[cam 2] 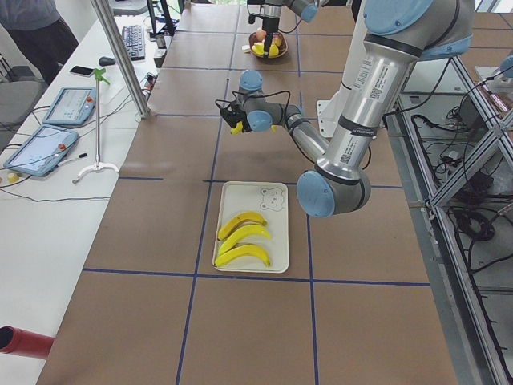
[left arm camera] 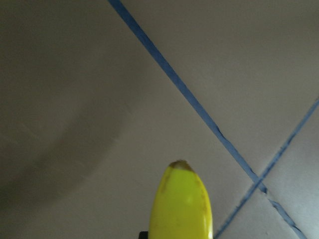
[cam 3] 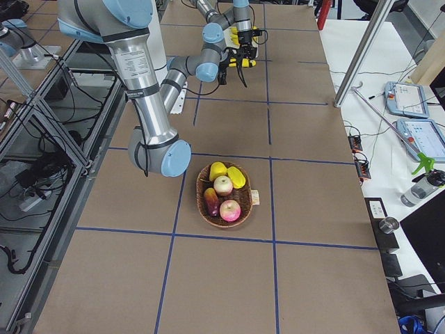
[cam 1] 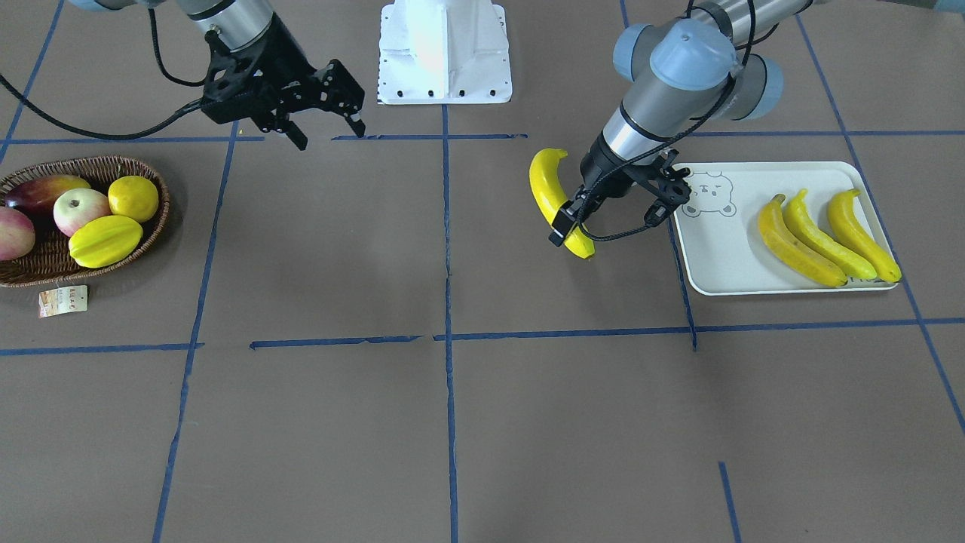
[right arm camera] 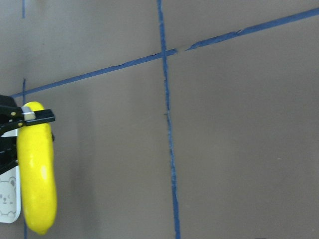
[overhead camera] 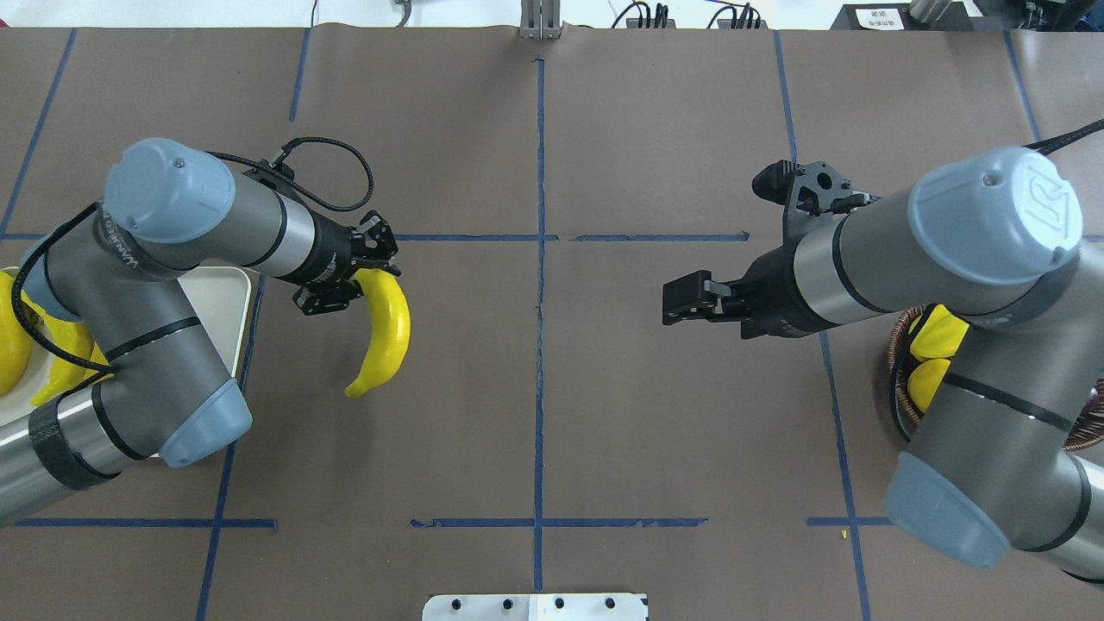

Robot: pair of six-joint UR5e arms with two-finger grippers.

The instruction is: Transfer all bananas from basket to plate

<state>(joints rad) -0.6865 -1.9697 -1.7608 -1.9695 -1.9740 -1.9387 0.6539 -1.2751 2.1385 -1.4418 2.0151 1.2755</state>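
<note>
Bright, even light from above fills the exterior views and leaves only soft, faint shadows on the table (cam 1: 317,249). At the top centre of the front-facing view, glare washes out the white base (cam 1: 445,53). The left wrist view is dim, with a broad soft shadow across its lower left, and the banana (left arm camera: 182,204) at bottom centre is blurred. The right wrist view is sharper.

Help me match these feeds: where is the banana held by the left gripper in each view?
Front-facing: banana right of centre.
Overhead: banana left of centre.
Exterior left: banana upper centre, small.
Exterior right: banana top centre, small.
Left wrist: banana bottom centre.
Right wrist: banana left edge.
Landmark: the bear-face plate.
</note>
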